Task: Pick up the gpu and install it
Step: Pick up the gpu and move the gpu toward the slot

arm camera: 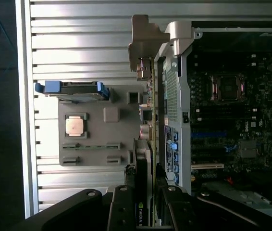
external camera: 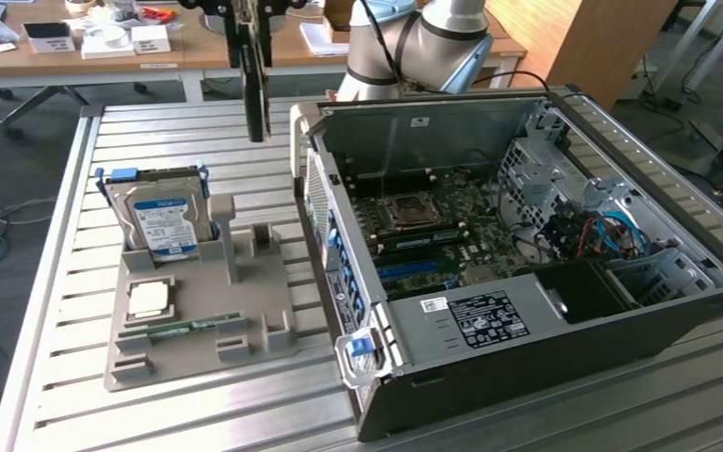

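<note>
The gpu [external camera: 256, 85] is a thin black card hanging on edge above the slatted table, to the exterior view's left of the open computer case [external camera: 488, 377]. My gripper [external camera: 255, 24] is shut on its upper end. In the wrist view the gpu [arm camera: 144, 159] runs edge-on away from my gripper [arm camera: 145, 204], with a finger [arm camera: 122, 207] on each side and its silver bracket [arm camera: 145, 38] at the far end. The card sits just outside the case's side wall [arm camera: 174, 96]. The motherboard [external camera: 431, 221] lies exposed inside the case.
A grey holder [external camera: 199, 330] on the table carries a hard drive [external camera: 161, 221] with blue rails, a square processor [external camera: 148, 299] and a green memory stick [external camera: 192, 327]. My arm's base [external camera: 418, 47] stands behind the case. A cluttered wooden desk [external camera: 86, 56] lies beyond the table.
</note>
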Tool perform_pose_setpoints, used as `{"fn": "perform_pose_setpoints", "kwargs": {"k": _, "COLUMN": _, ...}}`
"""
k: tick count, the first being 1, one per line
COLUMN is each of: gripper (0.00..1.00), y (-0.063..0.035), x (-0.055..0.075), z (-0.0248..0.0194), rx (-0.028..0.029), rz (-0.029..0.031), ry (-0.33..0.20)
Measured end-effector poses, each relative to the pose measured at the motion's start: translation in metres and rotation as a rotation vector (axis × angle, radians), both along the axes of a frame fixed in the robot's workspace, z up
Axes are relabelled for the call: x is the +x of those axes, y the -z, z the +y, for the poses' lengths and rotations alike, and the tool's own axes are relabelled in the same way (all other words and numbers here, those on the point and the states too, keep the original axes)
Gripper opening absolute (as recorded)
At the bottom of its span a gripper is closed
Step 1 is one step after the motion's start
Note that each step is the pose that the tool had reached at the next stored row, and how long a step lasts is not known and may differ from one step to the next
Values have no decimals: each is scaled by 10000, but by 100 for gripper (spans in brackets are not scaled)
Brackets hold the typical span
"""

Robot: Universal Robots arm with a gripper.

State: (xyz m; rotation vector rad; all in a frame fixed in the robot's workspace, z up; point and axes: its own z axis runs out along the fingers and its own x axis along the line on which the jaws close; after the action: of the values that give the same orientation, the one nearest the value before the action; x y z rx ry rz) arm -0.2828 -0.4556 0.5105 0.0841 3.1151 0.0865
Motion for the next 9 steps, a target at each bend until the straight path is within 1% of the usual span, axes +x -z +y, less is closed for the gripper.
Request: {"fn": "perform_pose_setpoints", "kwargs": {"k": 9, "gripper": 27, "y": 163, "x": 1, "z": -8, "rx": -1, "rz": 1, "ry": 0}}
